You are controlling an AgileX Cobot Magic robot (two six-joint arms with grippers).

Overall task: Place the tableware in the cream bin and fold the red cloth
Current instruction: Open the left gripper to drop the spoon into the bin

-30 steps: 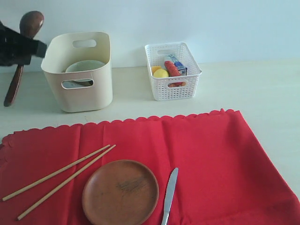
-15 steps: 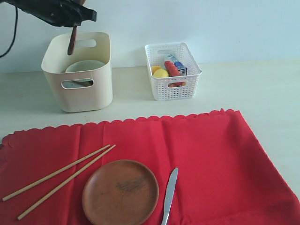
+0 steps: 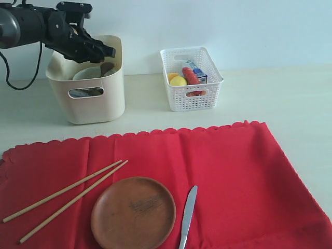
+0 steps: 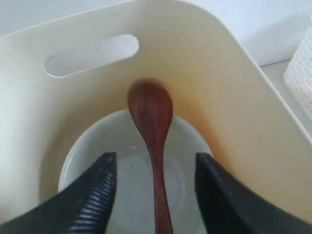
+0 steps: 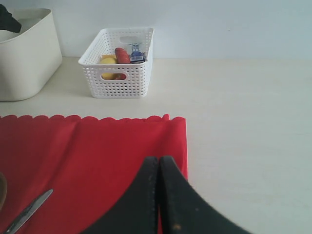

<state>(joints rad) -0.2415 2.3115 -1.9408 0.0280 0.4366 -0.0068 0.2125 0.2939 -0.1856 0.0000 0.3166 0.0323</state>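
The brown wooden spoon (image 4: 151, 112) lies in the white bowl (image 4: 122, 185) inside the cream bin (image 3: 96, 104). My left gripper (image 4: 156, 156) hangs open over it, fingers either side of the handle without touching; in the exterior view it (image 3: 106, 52) sits at the bin's rim. On the red cloth (image 3: 218, 166) lie two chopsticks (image 3: 67, 196), the wooden plate (image 3: 133, 211) and the steel knife (image 3: 188, 215). My right gripper (image 5: 158, 158) is shut and empty above the cloth's right edge (image 5: 180, 146). No steel cup shows.
A white lattice basket (image 3: 192, 93) holding food items stands to the right of the cream bin. Bare pale tabletop (image 3: 290, 98) stretches right of the cloth and behind it. A black cable (image 3: 23, 85) droops from the left arm beside the bin.
The left arm swung the spoon from left of the bin to above it, lowered it and let go. The spoon now rests in the bowl.
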